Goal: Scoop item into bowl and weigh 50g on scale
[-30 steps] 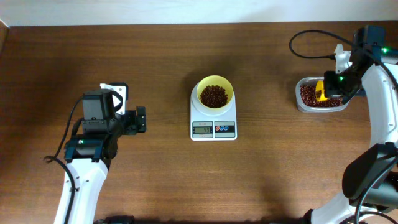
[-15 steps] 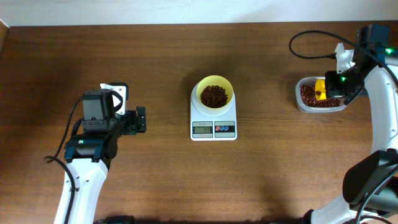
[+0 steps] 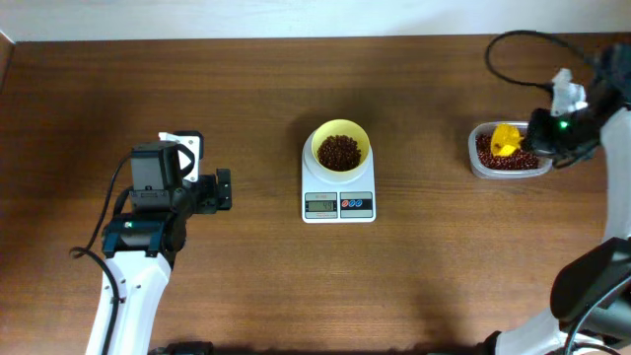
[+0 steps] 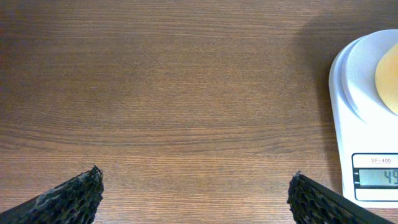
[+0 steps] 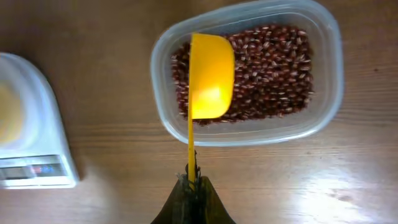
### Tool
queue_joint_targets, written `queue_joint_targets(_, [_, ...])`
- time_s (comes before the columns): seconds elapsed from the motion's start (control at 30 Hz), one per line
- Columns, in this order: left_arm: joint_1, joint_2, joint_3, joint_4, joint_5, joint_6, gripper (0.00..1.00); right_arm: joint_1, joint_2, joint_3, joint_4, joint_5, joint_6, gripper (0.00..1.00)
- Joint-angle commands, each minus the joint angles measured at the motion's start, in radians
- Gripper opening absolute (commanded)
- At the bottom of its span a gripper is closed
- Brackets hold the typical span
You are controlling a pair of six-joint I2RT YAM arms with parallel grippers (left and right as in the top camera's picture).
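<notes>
The pale yellow bowl (image 3: 319, 138) stands on the white scale (image 3: 338, 204) at the table's middle, holding dark reddish-brown beans (image 3: 340, 152). More beans (image 5: 273, 68) fill a clear container (image 5: 326, 43) at the right. My right gripper (image 5: 191, 182) is shut on the thin handle of a yellow scoop (image 5: 211, 78), whose cup hangs over the container's left half with no beans showing on it. My left gripper (image 4: 196, 183) stands open and empty over bare wood, left of the scale (image 4: 367, 124). The part of the display that shows reads 49.
A black cable (image 3: 513, 44) loops in the air from the right gripper's camera. The right arm (image 3: 592, 286) runs down the right edge. The left arm's body (image 3: 148, 212) lies at the left. Bare wood lies between the scale and the container.
My right gripper has risen slightly and turned with the scoop, whose cup stays over the container. The left arm, bowl and scale have not moved.
</notes>
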Motion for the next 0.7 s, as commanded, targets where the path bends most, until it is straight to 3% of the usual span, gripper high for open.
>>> queue_joint_targets(0.0, [0.005, 0.005, -0.003, 0.002, -0.007, 0.012, 0.99, -0.061, -0.028, 0.027, -0.002, -0.19, 0.006, 0.04])
queue_joint_targets(0.07, [0.005, 0.005, -0.003, 0.002, -0.007, 0.012, 0.99, -0.073, -0.028, 0.027, -0.019, -0.283, -0.067, 0.04])
queue_joint_targets(0.23, [0.005, 0.005, -0.003, 0.002, -0.007, 0.012, 0.99, -0.072, -0.028, 0.027, -0.019, -0.38, -0.072, 0.04])
queue_joint_targets(0.43, [0.005, 0.005, -0.003, 0.002, -0.007, 0.012, 0.99, -0.048, -0.028, 0.027, -0.016, -0.668, -0.068, 0.04])
queue_joint_targets(0.67, [0.005, 0.005, -0.003, 0.002, -0.007, 0.012, 0.99, 0.317, -0.026, 0.027, 0.158, -0.562, -0.068, 0.04])
